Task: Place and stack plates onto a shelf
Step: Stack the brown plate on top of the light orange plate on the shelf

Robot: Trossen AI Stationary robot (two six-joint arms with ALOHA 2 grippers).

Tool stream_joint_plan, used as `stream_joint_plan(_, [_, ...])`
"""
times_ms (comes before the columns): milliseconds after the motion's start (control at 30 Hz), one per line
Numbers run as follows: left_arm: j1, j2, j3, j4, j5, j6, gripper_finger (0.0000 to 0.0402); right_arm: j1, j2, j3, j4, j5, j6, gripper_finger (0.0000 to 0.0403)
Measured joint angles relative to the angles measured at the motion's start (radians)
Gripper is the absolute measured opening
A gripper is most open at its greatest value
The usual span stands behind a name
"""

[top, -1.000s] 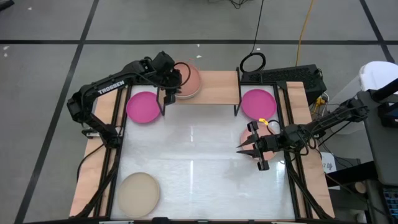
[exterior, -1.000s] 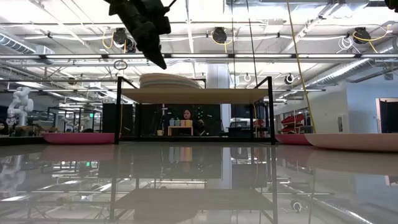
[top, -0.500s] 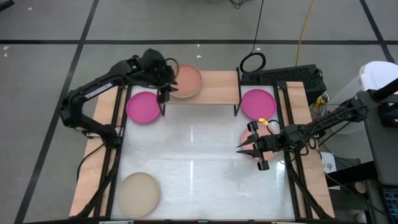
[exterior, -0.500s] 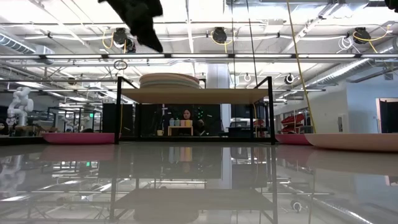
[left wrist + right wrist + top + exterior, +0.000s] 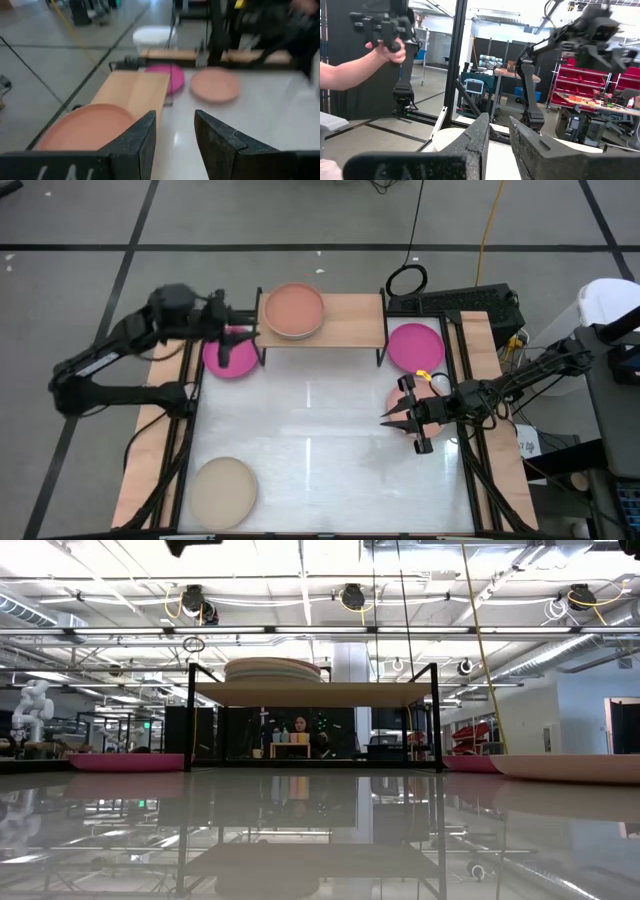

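The shelf [image 5: 345, 325] stands at the table's far edge and carries a stack of plates topped by the peach-orange plate [image 5: 293, 310]; the stack also shows in the low view [image 5: 272, 670]. One magenta plate [image 5: 222, 360] lies left of the shelf and another [image 5: 414, 345] right of it. A pale pink plate [image 5: 402, 392] and a tan-beige plate [image 5: 223, 488] lie on the table. My left gripper [image 5: 243, 333] is open and empty, high above the left magenta plate. My right gripper [image 5: 398, 430] is nearly shut and empty, high above the pale pink plate.
A black ring [image 5: 407, 280] and a black device [image 5: 455, 302] lie behind the shelf's right end. In the right wrist view a person's hand [image 5: 385, 50] holds a device in the room beyond the table. The white middle of the table [image 5: 320, 440] is bare.
My left gripper has drawn back from over the stack on the shelf toward the table's left edge and has risen out of the low view. The peach-orange plate stays on top of the stack.
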Motion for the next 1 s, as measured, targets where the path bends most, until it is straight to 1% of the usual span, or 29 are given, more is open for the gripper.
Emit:
stream_joint_plan(100, [-0.041,-0.112,-0.159,0.125,-0.008,-0.095,0.0140,0.000,0.000,0.000,0.000,0.000,0.000,0.0057])
stream_joint_plan(267, [-0.093,-0.238,-0.397,0.306,-0.009,-0.156,0.0140,0.000,0.000,0.000,-0.014,0.000,-0.064,0.0057])
stream_joint_plan(367, [-0.098,-0.270,-0.491,0.387,-0.027,-0.177,0.0140,0.000,0.000,0.000,-0.031,0.000,-0.082,0.0057])
stream_joint_plan(467, [-0.097,-0.261,-0.526,0.396,-0.105,-0.194,0.0140,0.000,0.000,0.000,-0.041,0.000,-0.084,0.0057])
stream_joint_plan(533, [-0.097,-0.232,-0.524,0.404,-0.161,-0.196,0.0140,0.000,0.000,0.000,-0.038,0.000,-0.080,0.0057])
stream_joint_plan(600, [-0.097,-0.179,-0.494,0.434,-0.214,-0.196,0.0140,0.000,0.000,0.000,-0.039,0.000,-0.085,0.0057])
stream_joint_plan(700, [-0.098,-0.085,-0.461,0.517,-0.350,-0.195,0.0140,-0.001,0.000,0.000,-0.035,0.001,-0.085,0.0057])
stream_joint_plan(767, [-0.098,-0.013,-0.463,0.561,-0.431,-0.199,0.0140,-0.002,0.000,0.000,-0.029,0.001,-0.082,0.0057])
stream_joint_plan(833, [-0.099,0.059,-0.481,0.612,-0.484,-0.211,0.0140,-0.002,0.000,0.000,-0.029,0.001,-0.065,0.0057])
stream_joint_plan(867, [-0.099,0.094,-0.498,0.656,-0.509,-0.226,0.0140,-0.002,0.000,0.000,-0.030,0.001,-0.053,0.0057])
stream_joint_plan(933, [-0.098,0.159,-0.531,0.793,-0.547,-0.246,0.0135,-0.002,0.000,0.000,-0.030,0.001,-0.037,0.0057])
stream_joint_plan(1000, [-0.092,0.213,-0.567,0.913,-0.585,-0.259,0.0118,-0.002,0.000,0.000,-0.030,0.001,-0.034,0.0057])
